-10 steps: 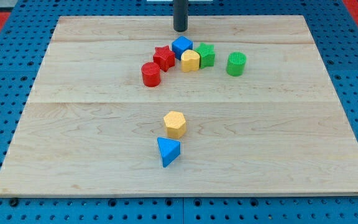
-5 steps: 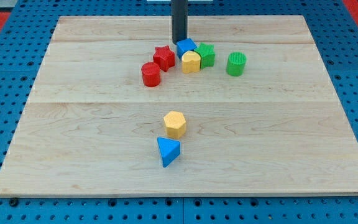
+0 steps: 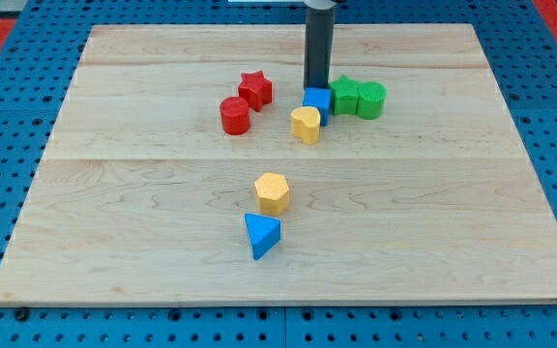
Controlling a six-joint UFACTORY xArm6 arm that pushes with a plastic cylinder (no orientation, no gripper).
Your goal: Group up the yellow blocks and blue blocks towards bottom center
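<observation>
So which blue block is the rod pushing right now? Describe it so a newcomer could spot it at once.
Start at the wooden board and look at the cluster near its top centre. The blue cube sits right below my tip, with the green blocks on the view's right and a yellow block just below-left. The other blue block is a triangle, far lower down.

Straight dark rod, upright, coming down from the view's top edge, a little right of centre. My tip (image 3: 316,89) down at the surface, touching the top edge of the blue cube (image 3: 317,103), just left of the green blocks (image 3: 356,98). No fingers; arm above out of view.
</observation>
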